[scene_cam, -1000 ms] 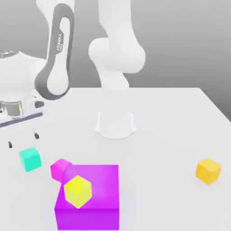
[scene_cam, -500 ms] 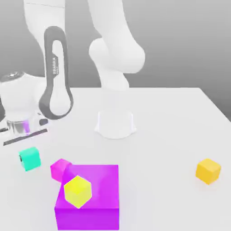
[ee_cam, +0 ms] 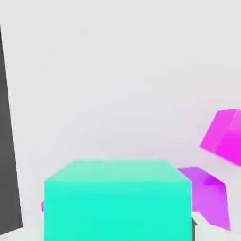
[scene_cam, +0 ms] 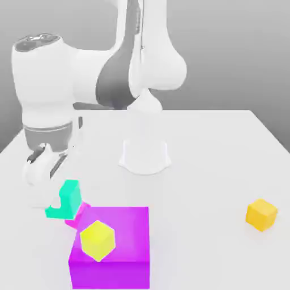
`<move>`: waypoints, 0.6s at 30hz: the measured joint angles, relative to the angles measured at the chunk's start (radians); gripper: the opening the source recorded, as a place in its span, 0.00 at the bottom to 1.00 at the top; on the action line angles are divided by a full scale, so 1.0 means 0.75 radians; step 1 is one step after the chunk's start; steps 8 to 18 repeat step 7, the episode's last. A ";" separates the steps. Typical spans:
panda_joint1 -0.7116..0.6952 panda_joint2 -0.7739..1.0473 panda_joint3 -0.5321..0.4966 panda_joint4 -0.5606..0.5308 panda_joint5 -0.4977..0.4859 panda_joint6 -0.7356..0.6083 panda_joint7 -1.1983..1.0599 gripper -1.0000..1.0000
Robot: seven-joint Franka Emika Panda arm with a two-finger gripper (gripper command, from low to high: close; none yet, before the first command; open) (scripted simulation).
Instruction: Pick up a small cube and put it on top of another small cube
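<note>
Pick appears done: my end effector [scene_cam: 63,199] is clenched on the teal cube [scene_cam: 67,199], which I read as off the bench [scene_cam: 215,147] and carried, not resting. In the exterior view the teal cube sits just over the small magenta-pink cube [scene_cam: 79,213], overlapping its upper edge; I cannot tell whether the two touch. The hand view has the teal cube [ee_cam: 117,200] close in front, with magenta surfaces beyond it.

Nearby: the large purple block [scene_cam: 111,249] with a yellow cube [scene_cam: 97,240] on top, touching or just beside the pink cube. An orange-yellow cube [scene_cam: 261,214] lies well apart.

Left, in my judgement: centre over the pink cube, lower, release, withdraw. Placement not yet done.
</note>
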 joint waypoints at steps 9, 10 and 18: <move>0.019 0.158 0.001 -0.018 -0.048 0.173 0.002 1.00; 0.019 0.158 0.001 -0.018 -0.048 0.173 0.002 1.00; 0.019 0.158 0.001 -0.018 -0.048 0.173 0.002 1.00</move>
